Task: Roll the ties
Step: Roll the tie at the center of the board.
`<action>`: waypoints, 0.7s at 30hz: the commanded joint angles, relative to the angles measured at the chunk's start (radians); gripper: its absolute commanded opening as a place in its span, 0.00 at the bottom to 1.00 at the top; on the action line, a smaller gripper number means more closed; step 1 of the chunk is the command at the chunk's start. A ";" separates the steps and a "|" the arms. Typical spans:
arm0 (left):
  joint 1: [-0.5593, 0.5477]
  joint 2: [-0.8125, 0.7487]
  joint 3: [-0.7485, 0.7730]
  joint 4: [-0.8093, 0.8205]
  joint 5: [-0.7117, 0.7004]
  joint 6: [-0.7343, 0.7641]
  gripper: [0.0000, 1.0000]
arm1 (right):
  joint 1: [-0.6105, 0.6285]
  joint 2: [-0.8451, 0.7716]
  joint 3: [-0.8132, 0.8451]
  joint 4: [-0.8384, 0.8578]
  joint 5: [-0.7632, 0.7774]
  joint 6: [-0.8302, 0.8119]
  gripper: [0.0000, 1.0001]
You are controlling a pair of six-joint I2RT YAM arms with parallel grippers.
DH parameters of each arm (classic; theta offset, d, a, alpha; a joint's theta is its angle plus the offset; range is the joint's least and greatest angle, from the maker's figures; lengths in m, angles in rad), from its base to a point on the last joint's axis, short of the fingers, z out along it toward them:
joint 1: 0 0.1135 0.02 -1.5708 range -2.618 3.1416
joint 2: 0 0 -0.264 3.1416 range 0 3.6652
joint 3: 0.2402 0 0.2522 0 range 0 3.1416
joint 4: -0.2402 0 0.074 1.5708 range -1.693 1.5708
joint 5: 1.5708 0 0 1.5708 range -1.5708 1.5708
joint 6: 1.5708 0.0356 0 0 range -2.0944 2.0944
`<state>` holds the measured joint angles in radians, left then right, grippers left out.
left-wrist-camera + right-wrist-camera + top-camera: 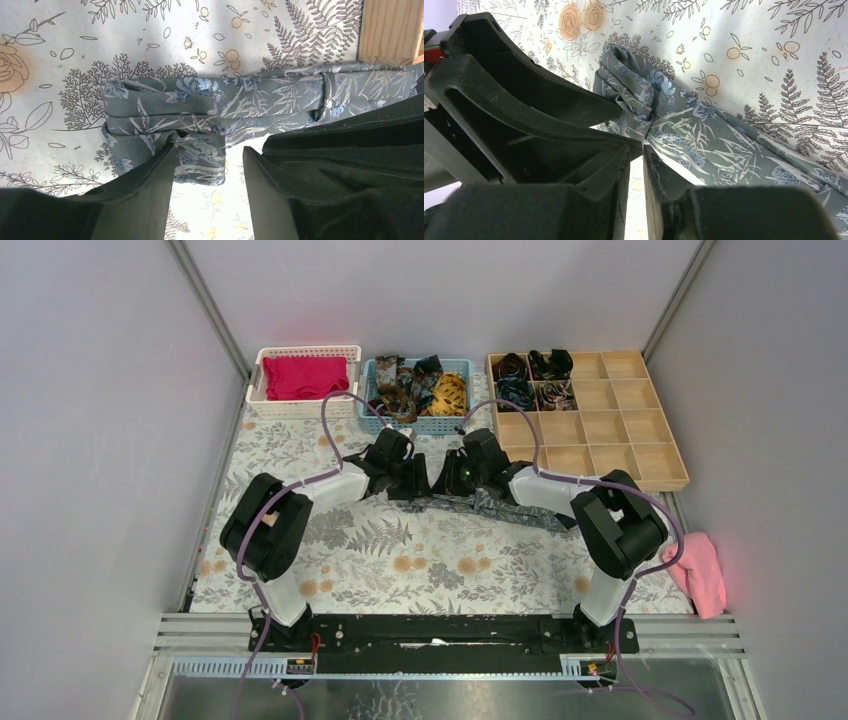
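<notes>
A grey tie [505, 508] with a pale leaf and blue flower print lies across the floral mat, running right from the spot where both grippers meet. Its left end is folded into a loose flat coil [165, 120]. My left gripper [210, 160] is open around the coil's near edge, with its left finger [155, 185] touching the coil; it is at mid-table in the top view [415, 485]. My right gripper [643, 149] is shut on the tie [704, 135] just beside the coil, and also shows from above [452, 480]. More ties fill the blue basket [378, 368].
A white basket [262, 352] holding magenta cloth stands at the back left. A wooden compartment tray [610, 425] at the back right holds a few coiled ties; its corner is close in the left wrist view [390, 30]. A pink cloth [698, 570] lies off the mat on the right.
</notes>
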<state>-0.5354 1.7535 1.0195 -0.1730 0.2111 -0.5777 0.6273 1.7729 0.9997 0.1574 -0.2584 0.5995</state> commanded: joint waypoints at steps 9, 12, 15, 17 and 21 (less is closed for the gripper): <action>-0.003 -0.019 -0.047 0.124 0.089 -0.005 0.69 | 0.003 0.098 0.091 0.074 -0.163 0.043 0.18; -0.003 -0.021 -0.055 0.132 0.096 -0.004 0.69 | 0.004 0.136 0.095 0.138 -0.209 0.088 0.18; -0.002 -0.039 -0.074 0.158 0.123 -0.007 0.70 | 0.002 0.183 0.120 0.160 -0.249 0.110 0.17; -0.002 -0.060 -0.089 0.170 0.135 -0.010 0.72 | -0.001 0.179 0.100 0.204 -0.238 0.131 0.17; -0.001 -0.109 -0.111 0.191 0.158 -0.010 0.74 | -0.007 0.152 0.067 0.249 -0.230 0.146 0.16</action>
<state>-0.5224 1.6905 0.9337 -0.0940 0.2779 -0.5709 0.5911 1.9537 1.0752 0.2943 -0.4152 0.7002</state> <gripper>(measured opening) 0.732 0.166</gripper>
